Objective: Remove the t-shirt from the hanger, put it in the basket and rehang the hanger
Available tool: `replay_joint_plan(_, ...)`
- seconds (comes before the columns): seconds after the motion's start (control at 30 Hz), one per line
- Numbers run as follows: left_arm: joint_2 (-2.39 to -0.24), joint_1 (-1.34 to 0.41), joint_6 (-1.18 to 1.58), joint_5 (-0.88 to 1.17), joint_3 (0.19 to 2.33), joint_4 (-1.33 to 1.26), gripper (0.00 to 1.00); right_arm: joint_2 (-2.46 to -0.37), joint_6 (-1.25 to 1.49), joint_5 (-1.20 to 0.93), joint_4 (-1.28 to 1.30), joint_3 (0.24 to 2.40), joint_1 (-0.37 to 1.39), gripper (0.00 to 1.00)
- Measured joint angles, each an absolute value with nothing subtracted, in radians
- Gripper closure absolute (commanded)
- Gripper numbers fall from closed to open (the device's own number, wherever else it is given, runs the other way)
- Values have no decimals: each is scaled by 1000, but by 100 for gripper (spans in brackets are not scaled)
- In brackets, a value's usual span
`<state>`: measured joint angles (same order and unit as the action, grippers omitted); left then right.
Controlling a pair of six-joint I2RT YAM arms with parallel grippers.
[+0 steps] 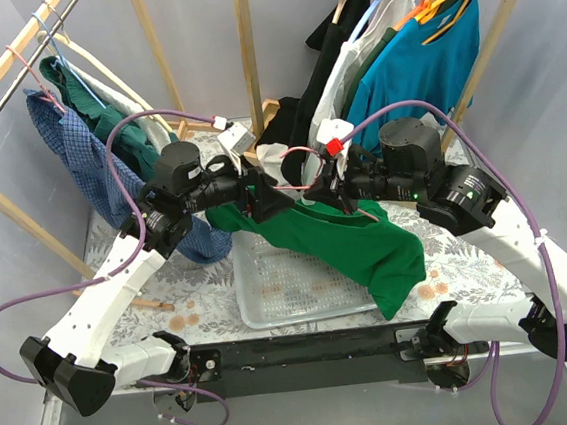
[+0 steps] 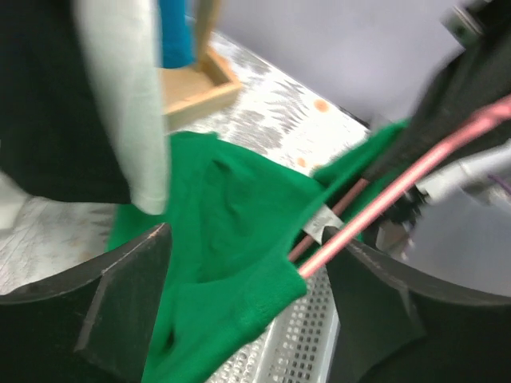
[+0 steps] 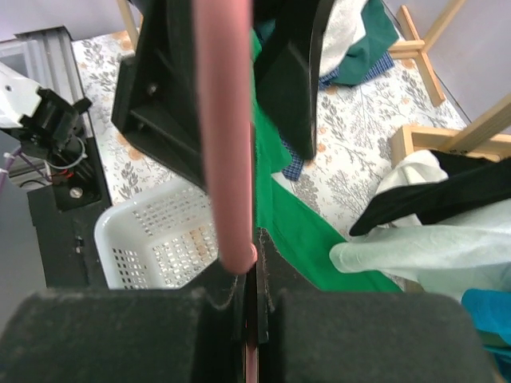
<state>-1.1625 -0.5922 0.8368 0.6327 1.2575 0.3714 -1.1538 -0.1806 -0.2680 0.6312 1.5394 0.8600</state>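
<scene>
The green t-shirt [image 1: 359, 247] hangs between the two arms and droops over the right side of the basket. The pink hanger [image 1: 301, 154] rises out of its collar. My left gripper [image 1: 254, 191] stands open at the shirt's left end. In the left wrist view its jaws [image 2: 249, 239] are wide apart, with green t-shirt [image 2: 227, 239] fabric and the tip of the pink hanger [image 2: 399, 187] between them. My right gripper [image 1: 333, 183] is shut on the hanger. The right wrist view shows its jaws [image 3: 255, 239] pressed together on the pink hanger [image 3: 223, 120], with the green t-shirt [image 3: 302, 233] below.
A white perforated basket [image 1: 255, 308] sits on the table under the shirt. A rack at the left holds a blue checked shirt [image 1: 68, 143]. A rack at the right holds a teal shirt [image 1: 419, 59] and black and white garments. A wooden post [image 1: 246, 55] stands behind the grippers.
</scene>
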Motion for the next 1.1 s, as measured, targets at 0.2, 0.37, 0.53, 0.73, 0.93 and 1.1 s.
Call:
replay_joint_plan(0.2, -1104, -603, 822, 403, 1256, 374, 14, -1125, -211, -225, 654, 1534, 860, 99)
replay_joint_plan(0.37, -1024, -617, 818, 261, 1227, 359, 13, -1113, -244, -194, 691, 1589, 860, 99)
replay_joint_plan(0.53, -970, -617, 829, 175, 1169, 334, 11, -1083, -256, -167, 757, 1619, 860, 99)
replay_joint_plan(0.73, -937, -597, 834, 35, 1143, 331, 7, -1023, -263, -120, 868, 1618, 859, 99)
replay_joint_plan(0.93, -920, -596, 828, 7, 1144, 323, 7, -998, -262, -92, 888, 1604, 859, 99)
replay_joint_plan(1.1, -914, -596, 836, -2, 1108, 299, 7, -986, -262, -78, 892, 1605, 859, 99)
